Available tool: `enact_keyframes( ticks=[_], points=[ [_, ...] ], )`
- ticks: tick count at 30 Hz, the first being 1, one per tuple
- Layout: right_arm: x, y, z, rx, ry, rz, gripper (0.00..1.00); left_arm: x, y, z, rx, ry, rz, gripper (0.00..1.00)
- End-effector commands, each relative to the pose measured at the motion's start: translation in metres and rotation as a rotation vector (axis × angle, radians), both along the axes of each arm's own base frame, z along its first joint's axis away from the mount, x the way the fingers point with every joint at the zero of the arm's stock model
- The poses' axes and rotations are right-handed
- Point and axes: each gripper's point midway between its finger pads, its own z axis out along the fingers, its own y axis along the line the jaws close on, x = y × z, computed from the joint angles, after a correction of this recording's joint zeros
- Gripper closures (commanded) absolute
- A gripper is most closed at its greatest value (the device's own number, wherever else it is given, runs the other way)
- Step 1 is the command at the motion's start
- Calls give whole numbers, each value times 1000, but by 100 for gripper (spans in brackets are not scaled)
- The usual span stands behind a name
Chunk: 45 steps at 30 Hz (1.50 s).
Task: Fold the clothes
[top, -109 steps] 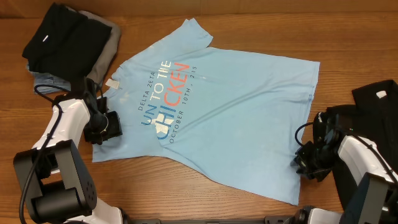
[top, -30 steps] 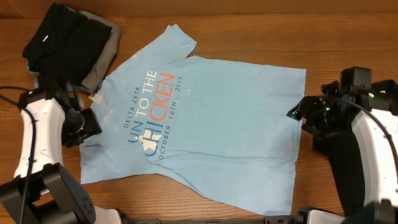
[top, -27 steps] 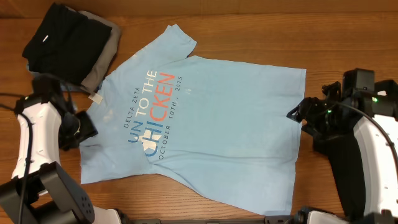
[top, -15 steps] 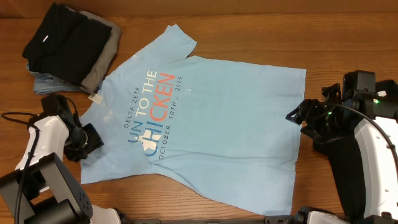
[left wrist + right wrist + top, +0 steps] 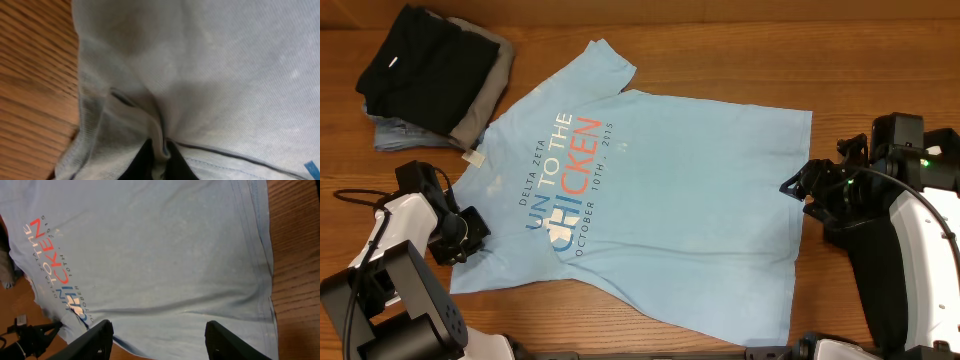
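**Left claw shut on the shirt's edge, right claw wide open above the hem**

At the far left corner of the table (image 5: 720, 50) a folded black garment (image 5: 415, 60) with a small white label lies on top of a grey garment (image 5: 485, 95). Nearer the front, the left claw (image 5: 161, 155) sits at the left edge of the light blue T-shirt (image 5: 670, 200). Its two dark fingertips (image 5: 142, 162) are closed together, with a raised fold of the blue fabric pinched between them. The shirt lies spread flat across the middle of the table, front up. Its white, blue and coral-red lettering (image 5: 570, 175) runs slantwise near the left side. Above the shirt's right hem, about midway along it, is the right claw (image 5: 798, 186). Its fingers (image 5: 95, 335) are spread wide with nothing between them, and the hem lies well below. They do not touch the cloth.
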Motion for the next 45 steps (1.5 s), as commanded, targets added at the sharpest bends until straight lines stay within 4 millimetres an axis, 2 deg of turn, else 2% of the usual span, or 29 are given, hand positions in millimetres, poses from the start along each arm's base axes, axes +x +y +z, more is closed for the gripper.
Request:
enact_keyframes(
  ticks=[1,4,7,11,14,17,20,22,26,29,31,35,37,39,41,45],
  points=[
    [5,1,11,-5,-43,11,37,7,-8,5,-43,-17,-23,91],
    [4,-6,8,-43,-34,2,37,13,-6,16,-48,-19,-25,89],
    [0,-14,4,-94,-7,-11,37,19,-3,32,-49,-18,-28,82],
    [-2,-16,3,-105,5,-17,36,24,-1,43,-46,-24,-41,75],
    [-3,-16,2,-104,10,-16,36,24,-1,42,-45,-22,-45,71],
    [-4,-15,2,-103,13,-16,36,21,-1,39,-44,-17,-51,54],
    [-5,-15,2,-102,19,-15,36,15,-3,29,-46,-7,-50,50],
    [-5,-15,2,-102,18,-16,36,10,-6,20,-49,0,-50,50],
    [-4,-15,2,-103,15,-16,36,-1,-11,5,-55,12,-50,62],
    [-4,-15,2,-102,16,-16,36,-6,-14,2,-63,26,-49,77],
    [-4,-15,2,-103,15,-16,36,-4,-13,3,-61,23,-49,78],
    [-5,-15,2,-103,16,-16,36,0,-10,9,-58,18,-46,55],
    [-5,-15,2,-102,18,-16,36,3,-8,12,-52,10,-47,27],
    [-5,-15,2,-103,18,-16,36,5,-7,12,-48,6,-47,28],
    [-5,-15,2,-102,18,-16,36,8,-6,12,-42,-6,-48,36],
    [-5,-15,2,-102,18,-16,37,18,-2,14,-30,-48,-49,62]
  ],
)
